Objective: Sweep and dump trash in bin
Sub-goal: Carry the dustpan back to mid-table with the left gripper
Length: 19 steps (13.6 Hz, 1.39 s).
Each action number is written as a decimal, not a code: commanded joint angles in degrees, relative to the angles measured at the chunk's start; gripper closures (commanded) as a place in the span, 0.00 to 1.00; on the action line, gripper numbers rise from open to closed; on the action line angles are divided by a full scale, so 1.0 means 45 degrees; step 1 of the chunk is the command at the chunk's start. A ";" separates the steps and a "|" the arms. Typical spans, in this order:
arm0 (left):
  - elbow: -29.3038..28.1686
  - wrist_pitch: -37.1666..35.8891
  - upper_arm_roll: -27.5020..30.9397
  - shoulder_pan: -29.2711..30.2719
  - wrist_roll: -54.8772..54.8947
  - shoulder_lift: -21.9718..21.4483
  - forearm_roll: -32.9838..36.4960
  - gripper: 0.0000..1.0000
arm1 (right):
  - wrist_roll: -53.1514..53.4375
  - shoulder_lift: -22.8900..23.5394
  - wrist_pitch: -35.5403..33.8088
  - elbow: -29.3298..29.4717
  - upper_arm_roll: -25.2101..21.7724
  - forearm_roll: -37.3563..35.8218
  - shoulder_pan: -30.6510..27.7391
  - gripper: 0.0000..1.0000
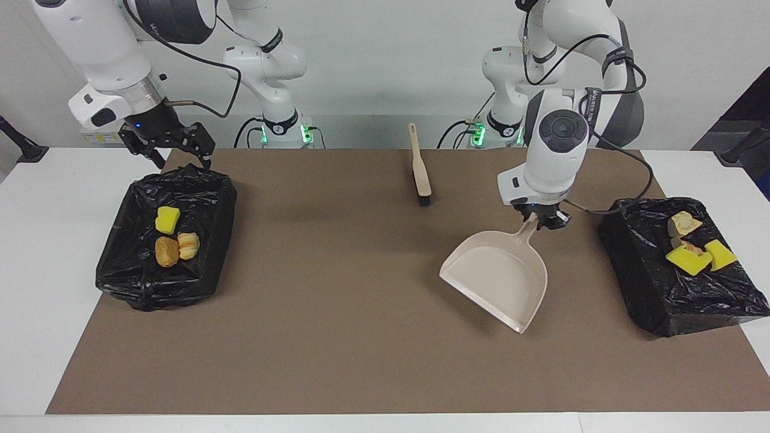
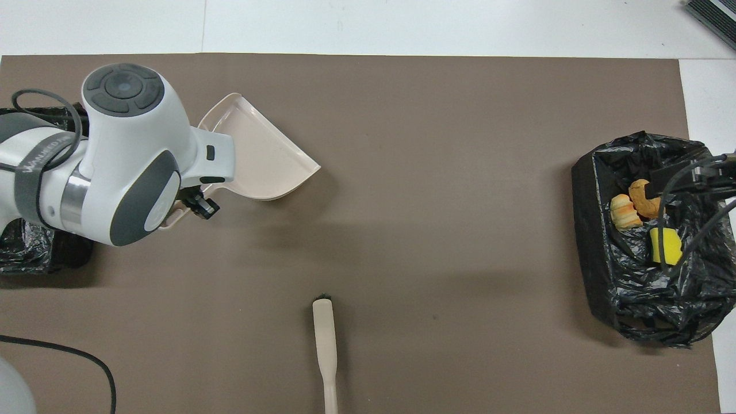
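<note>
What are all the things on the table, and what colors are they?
Bins: two, lined with black bags, one at each end of the brown mat.
Trash: seven scraps, yellow sponge chunks and golden-brown bread pieces. Three lie in the bin at the right arm's end, four in the bin at the left arm's end.
Dustpan: one, beige, empty, tilted over the mat beside the left arm's bin.
Brush: one, beige handle with dark bristles, lying on the mat near the robots, mid-table.
Mat: one, brown, covering most of the white table.
Left gripper: shut on the dustpan's handle.
Right gripper: open, holding nothing, over its bin.
</note>
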 commanded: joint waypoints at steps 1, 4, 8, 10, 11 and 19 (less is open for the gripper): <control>-0.0397 0.0949 0.0282 -0.1624 -0.3275 0.0096 -0.0614 1.00 | 0.0211 -0.0055 -0.0282 0.0088 0.0542 -0.0093 -0.0555 0.00; -0.0397 0.1631 0.0282 -0.2663 -0.6266 0.0564 -0.1569 1.00 | 0.0190 -0.0132 -0.0224 0.0010 0.0640 0.0005 -0.0675 0.00; -0.0494 0.2357 0.0282 -0.3504 -0.8600 0.0820 -0.2217 1.00 | -0.0025 -0.0191 -0.0145 -0.0107 0.0660 -0.0209 -0.0577 0.00; -0.1155 0.3113 0.0282 -0.3662 -0.8561 0.0801 -0.2276 1.00 | -0.0335 -0.0406 -0.0106 -0.0379 0.0757 -0.0287 -0.0557 0.00; -0.1352 0.3506 0.0263 -0.3662 -0.8542 0.0820 -0.2489 1.00 | -0.0879 -0.0406 -0.0067 -0.0381 0.0757 -0.0539 -0.0557 0.00; -0.1823 0.3434 0.0418 -0.3430 -0.8406 0.0393 -0.2686 0.00 | -0.0300 -0.0855 0.0910 -0.1514 0.0796 -0.0132 -0.0538 0.00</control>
